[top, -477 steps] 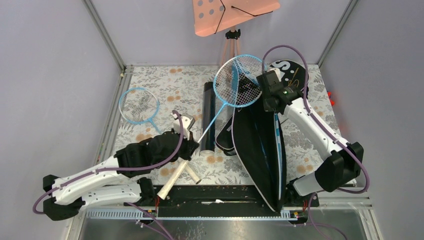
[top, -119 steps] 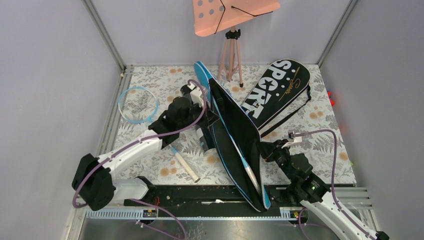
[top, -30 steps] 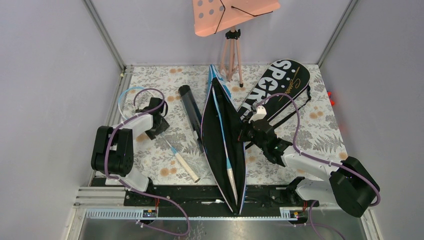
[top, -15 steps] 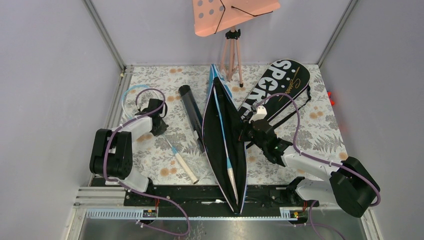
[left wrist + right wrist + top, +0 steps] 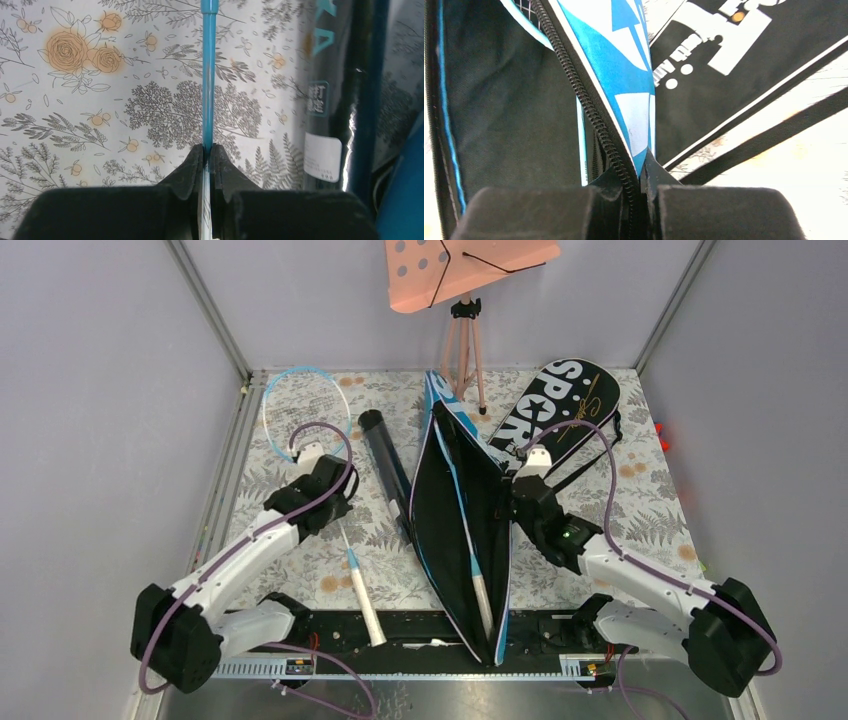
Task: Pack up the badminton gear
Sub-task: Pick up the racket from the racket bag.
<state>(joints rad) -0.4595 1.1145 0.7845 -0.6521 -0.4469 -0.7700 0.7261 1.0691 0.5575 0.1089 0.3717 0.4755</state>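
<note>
The light-blue racket [image 5: 352, 565] is being pinched on its thin shaft by the left end effector [image 5: 207, 150], whose fingers are being pressed together around it. Its long axis is running straight through that grip, with the hoop lying on the end effector's far side and the white handle trailing on its near side, toward the arm bases. Whether the racket is being lifted off the counter [image 5: 640, 510] cannot be told. To the right of this end effector the black tube [image 5: 383, 455] is lying roughly parallel to the shaft, and beyond the tube the open bag [image 5: 450, 530] is being offered. The bag's zippered blue-and-white edge is being clamped by the right end effector [image 5: 642, 167], so the mouth is being held apart on that end effector's left, facing the racket. Another racket [image 5: 478, 580] is already being carried inside, handle nearest the bases. Since bag and held racket are judged nearly parallel, a sideways carry rightward over the tube, with little turning, is being called for. The left arm is the nearer one, the right being occupied with the bag.
</note>
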